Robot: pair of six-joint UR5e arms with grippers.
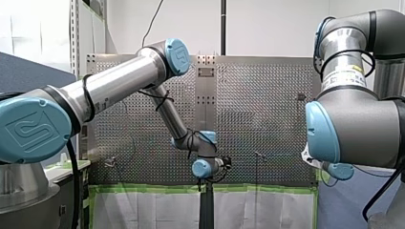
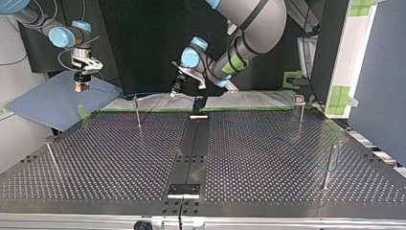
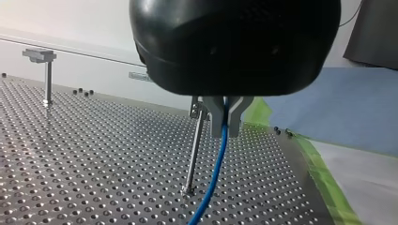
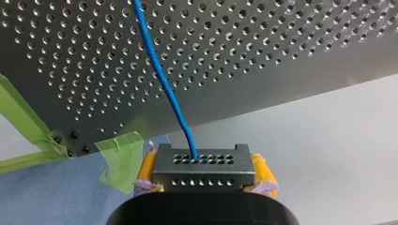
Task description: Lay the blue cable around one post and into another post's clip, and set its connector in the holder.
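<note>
Blue cable (image 3: 213,173) pinched in L hand (image 3: 226,125), connector (image 4: 202,161) in R hand (image 4: 202,177)

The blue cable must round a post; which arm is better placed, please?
Likely my left hand: it grips the blue cable beside a post; my right hand holds the connector off the table.

LEFT WRIST VIEW: blue cable (image 3: 215,173) leaves view just below my left gripper (image 3: 226,123), its far run unseen | RIGHT WRIST VIEW: connector (image 4: 202,173) covers the pad faces of my right gripper (image 4: 203,161); cable cut off beyond it | TOP VIEW: cable too thin to trace | FRONT VIEW: my right arm (image 1: 358,124) hides its own gripper
</note>
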